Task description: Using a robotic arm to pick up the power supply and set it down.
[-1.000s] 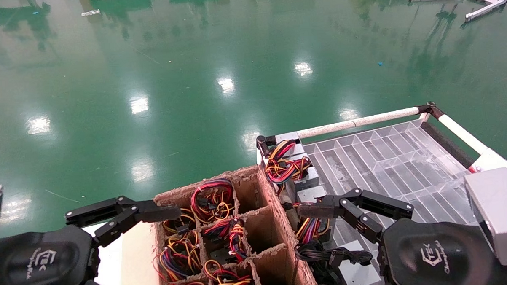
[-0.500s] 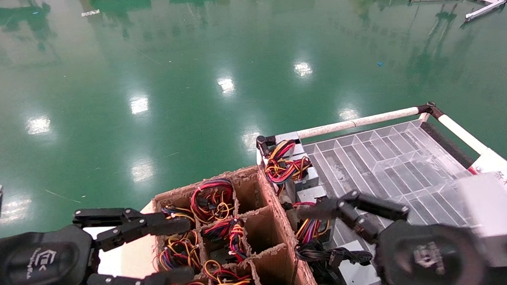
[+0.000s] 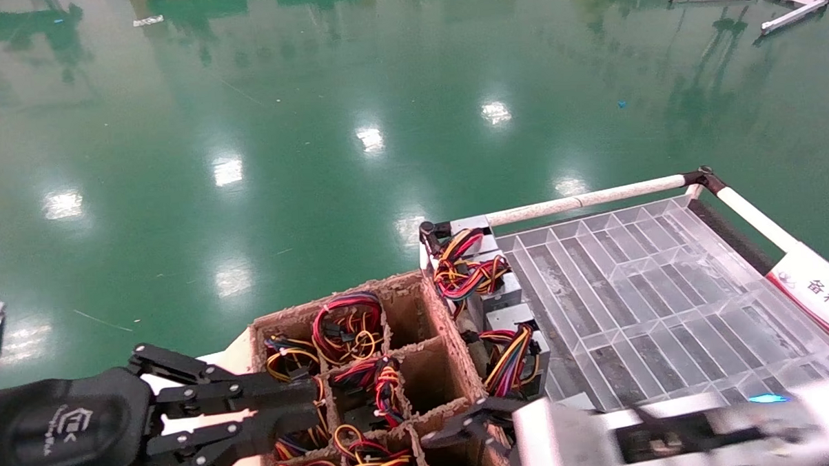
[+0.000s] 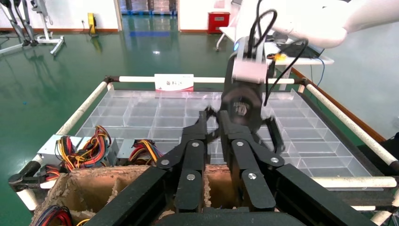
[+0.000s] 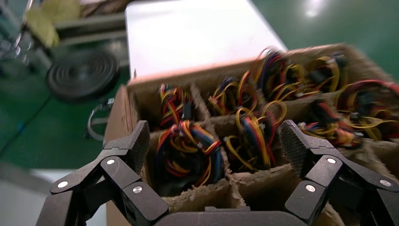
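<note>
A cardboard box (image 3: 427, 308) with divided cells holds several power supplies, and only their coiled red, yellow, black and purple wires show. The robotic arm (image 4: 324, 21) is my right one, reaching in low over the box's near right corner. Its gripper (image 3: 462, 424) (image 5: 214, 141) is open wide just above the cells, holding nothing. In the right wrist view a wire coil of one power supply (image 5: 188, 150) lies between and below the fingers. My left gripper (image 3: 314, 405) (image 4: 211, 115) reaches over the box's left side with its fingers drawn together on nothing.
A clear plastic divider tray (image 3: 637, 280) fills a cart with white tube rails (image 3: 586, 199). Two more silver power supplies (image 3: 471, 265) (image 3: 512, 357) with coloured wires stand along the tray's left edge. Green floor (image 3: 314, 126) lies beyond. A red-and-white label (image 3: 820, 291) sits on the right rail.
My right arm has swung from above the tray down and over the box's near right corner. The left gripper's fingers have come together from wide open.
</note>
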`<action>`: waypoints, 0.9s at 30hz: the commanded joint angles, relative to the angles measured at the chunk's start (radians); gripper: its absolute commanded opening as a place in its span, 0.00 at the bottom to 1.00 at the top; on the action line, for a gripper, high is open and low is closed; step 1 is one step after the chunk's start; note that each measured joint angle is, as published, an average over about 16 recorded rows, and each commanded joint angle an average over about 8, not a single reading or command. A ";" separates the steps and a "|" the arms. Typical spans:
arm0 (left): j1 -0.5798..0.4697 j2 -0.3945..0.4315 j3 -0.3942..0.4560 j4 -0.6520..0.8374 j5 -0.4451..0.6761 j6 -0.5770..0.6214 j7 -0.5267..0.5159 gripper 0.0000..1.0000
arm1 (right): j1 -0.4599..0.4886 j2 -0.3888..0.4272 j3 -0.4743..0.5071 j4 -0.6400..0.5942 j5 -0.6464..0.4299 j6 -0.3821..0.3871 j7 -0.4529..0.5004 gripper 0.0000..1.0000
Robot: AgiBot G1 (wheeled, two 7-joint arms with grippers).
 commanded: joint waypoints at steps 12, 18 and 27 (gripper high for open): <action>0.000 0.000 0.000 0.000 0.000 0.000 0.000 0.01 | 0.129 -0.129 -0.166 -0.103 -0.118 -0.053 -0.019 0.00; 0.000 0.000 0.000 0.000 0.000 0.000 0.000 0.06 | 0.154 -0.138 -0.219 -0.127 -0.131 -0.048 -0.021 0.00; 0.000 0.000 0.000 0.000 0.000 0.000 0.000 0.66 | 0.174 -0.142 -0.258 -0.163 -0.131 -0.038 -0.036 0.00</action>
